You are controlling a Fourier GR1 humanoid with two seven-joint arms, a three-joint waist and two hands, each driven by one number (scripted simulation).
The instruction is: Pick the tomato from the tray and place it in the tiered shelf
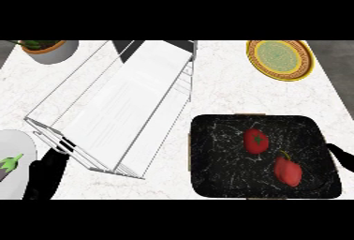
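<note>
A red tomato (255, 140) with a green stem lies in the middle of the black marbled tray (221, 164) at the lower right. A red pepper (288, 171) lies just right of and below it in the same tray. The white tiered shelf (131, 108) stretches diagonally across the left centre of the counter. My left hand (45, 176) shows at the lower left beside the shelf's near end, holding nothing. Only a bit of my right hand (340, 153) shows at the right edge, by the tray's right rim, apart from the tomato.
A yellow-rimmed plate (281, 59) with a green centre sits at the back right. A potted plant (47, 48) stands at the back left. A white plate (14, 145) at the lower left holds a purple eggplant (10, 165).
</note>
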